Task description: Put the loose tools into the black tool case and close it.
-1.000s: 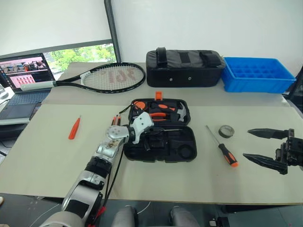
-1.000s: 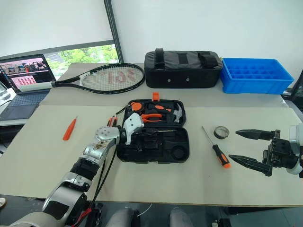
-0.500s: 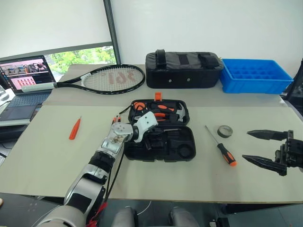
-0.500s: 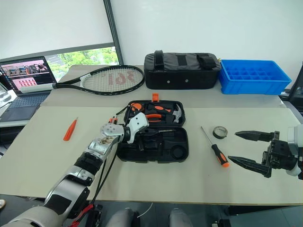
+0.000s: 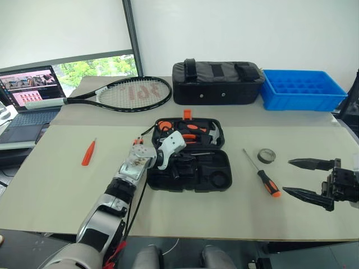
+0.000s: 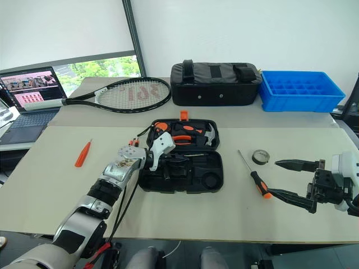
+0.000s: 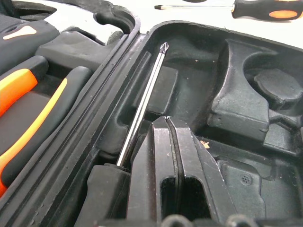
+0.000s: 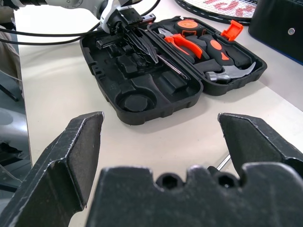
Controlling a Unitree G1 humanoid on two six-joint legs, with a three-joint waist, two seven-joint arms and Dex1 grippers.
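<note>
The black moulded hard-plastic tool case (image 5: 189,155) lies open flat mid-table, its long axis running 9 to 3 o'clock, orange latch tab at 12. The left gripper (image 7: 171,137) sits inside the near half with its fingers (image 7: 156,161) pressed together, empty; right beside them a screwdriver (image 7: 142,106) lies in a slot, steel tip pointing toward 3 o'clock along the case. The right gripper (image 6: 290,180) hangs over the table's 3 o'clock edge, fingers spread wide with nothing between them. Just left of it is a black-and-orange-handled screwdriver (image 5: 261,173), shaft pointing roughly 11, and a small grey tape roll (image 5: 267,155). A slim all-orange screwdriver (image 5: 88,152) lies over at 9, pointing about 12.
</note>
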